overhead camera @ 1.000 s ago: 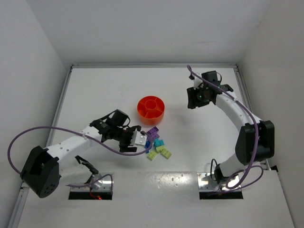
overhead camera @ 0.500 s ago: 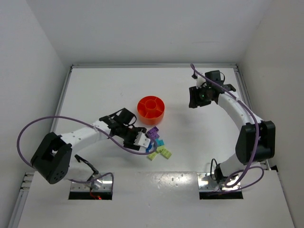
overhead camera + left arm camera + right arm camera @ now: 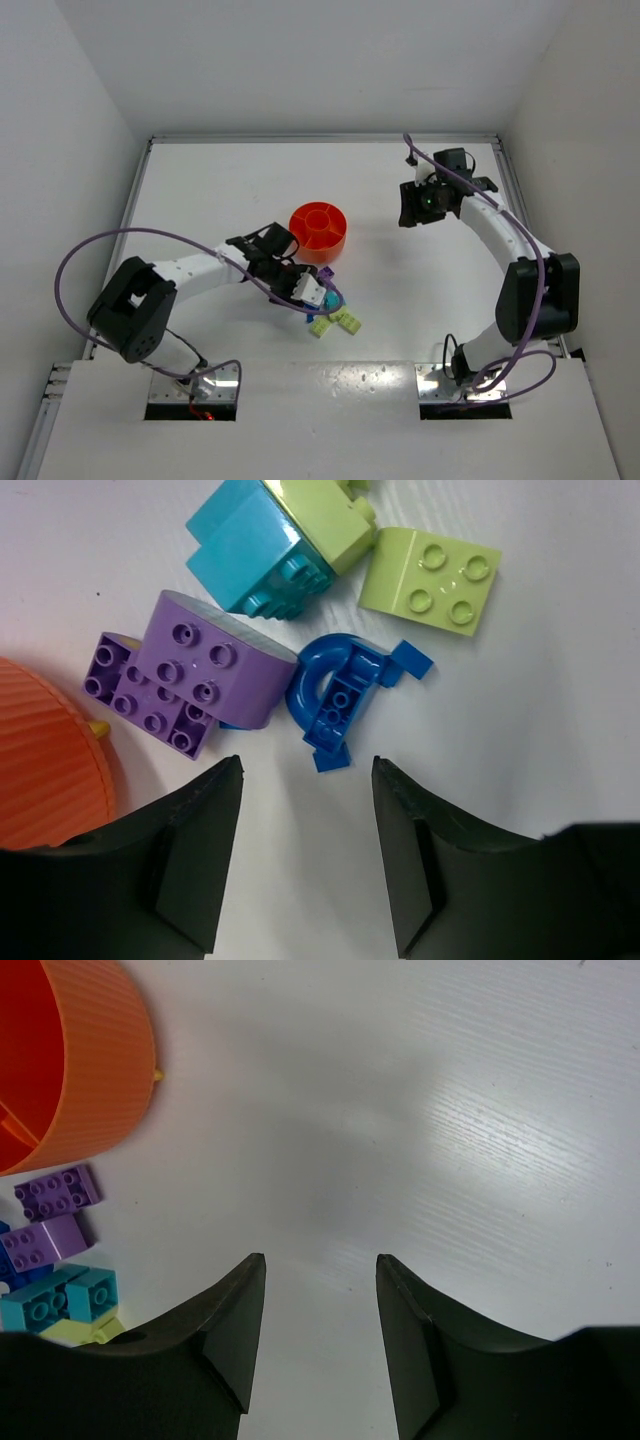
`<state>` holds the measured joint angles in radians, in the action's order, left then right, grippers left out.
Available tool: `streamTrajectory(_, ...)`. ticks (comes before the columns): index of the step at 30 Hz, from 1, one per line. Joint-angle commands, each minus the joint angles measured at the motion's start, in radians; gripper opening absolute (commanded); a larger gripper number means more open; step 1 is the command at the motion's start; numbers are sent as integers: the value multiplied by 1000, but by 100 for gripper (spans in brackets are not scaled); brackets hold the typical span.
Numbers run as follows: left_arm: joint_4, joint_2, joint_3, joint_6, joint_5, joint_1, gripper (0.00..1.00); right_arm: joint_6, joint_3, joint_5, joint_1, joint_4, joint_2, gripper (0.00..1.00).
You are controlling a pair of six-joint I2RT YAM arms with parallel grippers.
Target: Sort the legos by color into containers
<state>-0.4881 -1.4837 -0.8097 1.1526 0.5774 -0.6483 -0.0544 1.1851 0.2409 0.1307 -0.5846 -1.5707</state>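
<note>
Status: sorting is, in my judgement, at its very start.

The orange bowl point(image 3: 318, 230) sits near the middle of the table point(image 3: 200, 190). I see no brick in its centre well or ring sections from the top view, and the slice of its interior in the right wrist view is also bare. I therefore count nothing as sorted.

The legos point(image 3: 328, 305) lie in one loose cluster on the table, just on the near side of the bowl. In the left wrist view I log:
- a rounded purple brick point(image 3: 205, 670) resting against a flat purple brick point(image 3: 120, 685), both close to the bowl wall
- a blue ring-shaped piece point(image 3: 340, 695) touching the rounded purple one
- a teal brick point(image 3: 245, 555) joined to a yellow-green brick point(image 3: 320, 515)
- a separate yellow-green brick point(image 3: 445, 580) just beside them

I see no orange or pink pieces in any view.

The left gripper point(image 3: 306, 780) is low over the cluster. Its jaws are spread with nothing between them, and the blue piece lies just ahead of the gap. I take that piece to be the first pick.

The right gripper point(image 3: 320, 1280) hangs over bare table, well apart from the cluster. Its jaws are likewise parted and empty.

Outstanding: every visible brick needs lifting and placing in a section by colour. The teal and yellow-green pair will probably need separating first.
</note>
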Motion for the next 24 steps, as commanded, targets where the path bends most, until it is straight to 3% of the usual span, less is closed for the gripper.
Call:
streamTrajectory(1,19,-35,-52,36,29,-20,59,-13,4,17,-6,25,-15,49)
streamTrajectory(24,-32,-127,-82,59,9,-51,48,-13,13,8,-6,25,-43,49)
